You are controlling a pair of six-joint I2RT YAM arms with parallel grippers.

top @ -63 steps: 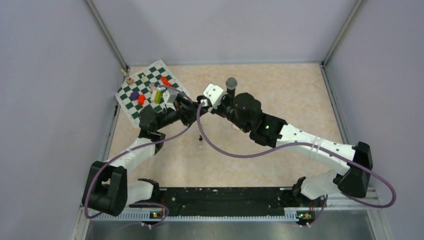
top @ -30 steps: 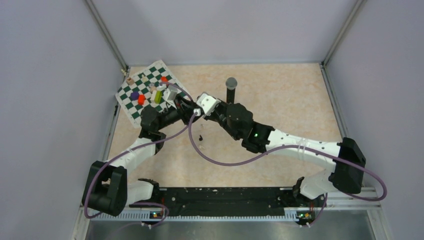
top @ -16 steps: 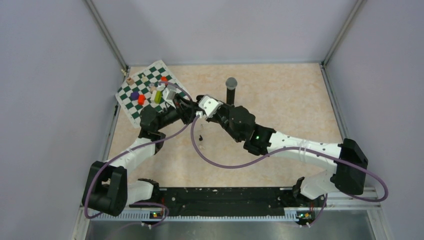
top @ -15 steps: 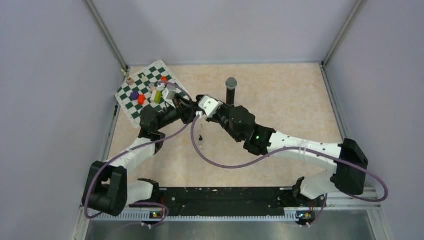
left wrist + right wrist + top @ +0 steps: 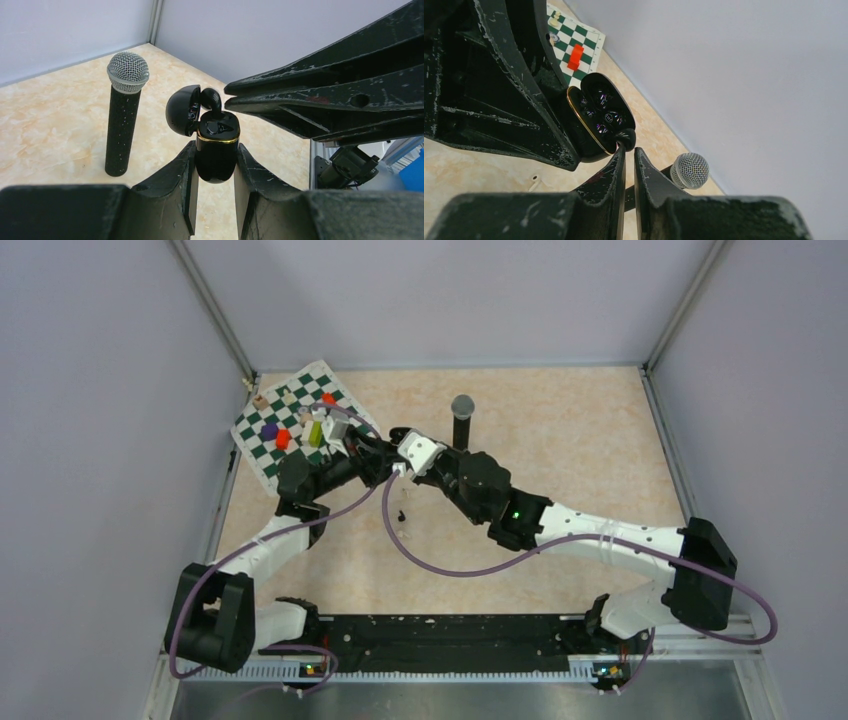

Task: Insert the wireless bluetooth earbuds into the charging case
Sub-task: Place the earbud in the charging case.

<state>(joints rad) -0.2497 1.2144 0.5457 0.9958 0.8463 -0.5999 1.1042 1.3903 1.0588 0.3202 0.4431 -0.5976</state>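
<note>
left wrist view: left gripper [image 5: 215, 155] clamps the open glossy black gold-rimmed charging case [image 5: 217, 142]; right gripper [image 5: 629, 150] pinches a tiny black earbud [image 5: 211, 97] at its mouth. insertion likely needs a fine push, then release.

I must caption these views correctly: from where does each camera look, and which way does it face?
Top external: above and behind, facing down on the table; left arm and right arm show whole.
Left wrist: along the fingers of the left gripper, across the table; they clamp the open charging case.
Right wrist: along the shut fingers of the right gripper, pinching a black earbud at the case.
Both wrist views share case, earbud, microphone.
</note>
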